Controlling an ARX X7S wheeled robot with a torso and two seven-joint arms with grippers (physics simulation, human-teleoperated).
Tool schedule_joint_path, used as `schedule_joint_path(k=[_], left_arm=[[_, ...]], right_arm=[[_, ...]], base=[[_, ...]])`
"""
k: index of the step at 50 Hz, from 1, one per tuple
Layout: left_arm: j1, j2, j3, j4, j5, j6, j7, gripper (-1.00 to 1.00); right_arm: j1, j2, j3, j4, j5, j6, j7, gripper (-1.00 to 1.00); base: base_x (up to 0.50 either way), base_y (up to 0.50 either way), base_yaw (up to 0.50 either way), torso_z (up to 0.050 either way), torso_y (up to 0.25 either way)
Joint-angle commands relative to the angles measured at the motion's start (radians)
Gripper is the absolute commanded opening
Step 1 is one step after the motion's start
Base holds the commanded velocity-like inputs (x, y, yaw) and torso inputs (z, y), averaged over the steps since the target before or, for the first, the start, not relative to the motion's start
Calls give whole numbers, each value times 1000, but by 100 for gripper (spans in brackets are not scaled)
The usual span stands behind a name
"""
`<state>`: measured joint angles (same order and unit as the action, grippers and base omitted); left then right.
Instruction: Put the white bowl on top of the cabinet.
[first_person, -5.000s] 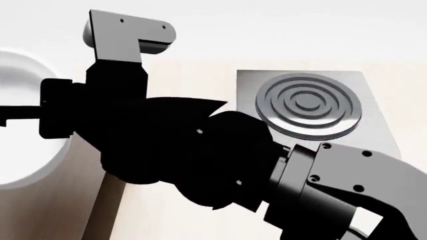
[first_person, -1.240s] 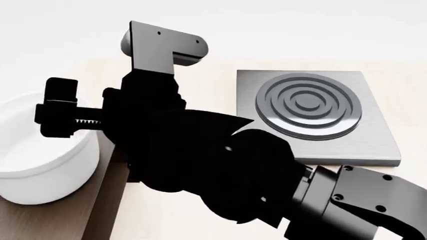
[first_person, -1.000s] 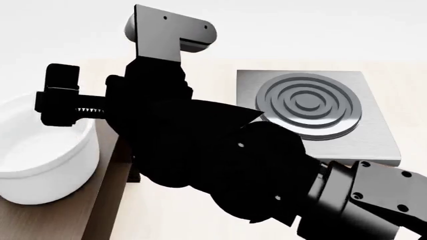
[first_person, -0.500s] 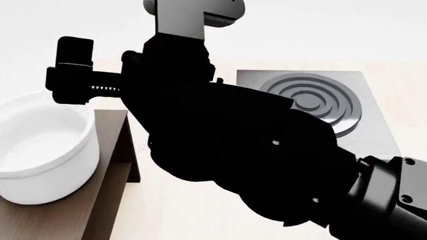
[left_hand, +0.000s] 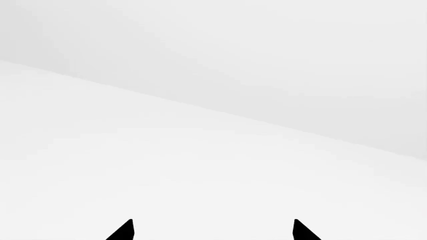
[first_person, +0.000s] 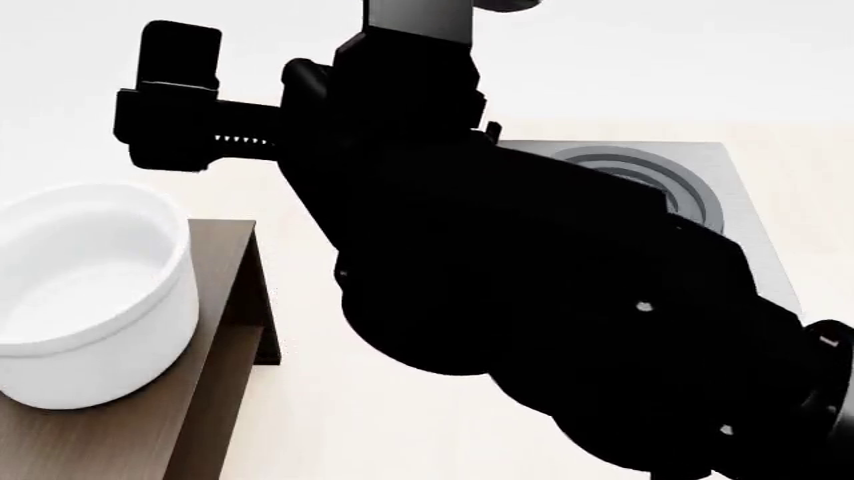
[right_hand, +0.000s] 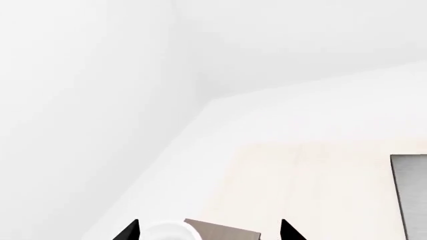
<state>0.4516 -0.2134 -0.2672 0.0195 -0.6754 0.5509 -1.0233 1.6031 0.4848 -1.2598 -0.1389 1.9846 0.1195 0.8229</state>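
Now the white bowl (first_person: 83, 295) is sitting on the flat top of the cabinet (first_person: 214, 350), and nothing is touching it. A moment ago the right gripper (first_person: 167, 95) was down at the bowl's rim, and now it is lifting up and away, hanging in the air well above the bowl. Its fingers are spread apart and holding nothing. So I am guessing the job is nearly done, and the arm is just backing off. The big black arm is hiding part of the stove plate (first_person: 747, 215) behind it. The left gripper (left_hand: 212, 231) is showing only two dark tips, spread apart, with nothing between them.
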Motion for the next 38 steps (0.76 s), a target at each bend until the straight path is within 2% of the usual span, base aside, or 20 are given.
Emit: schedule_joint_path(k=[1, 38], left_arm=[[0, -1, 0, 0, 1, -1, -1, 100], [-2, -1, 1, -6, -1, 0, 1, 100]], right_arm=[[13, 49, 26, -85, -9, -16, 48, 100], [78, 139, 121, -260, -1, -53, 148, 100]], base=[[0, 0, 0, 0, 0], [0, 0, 0, 0, 0]])
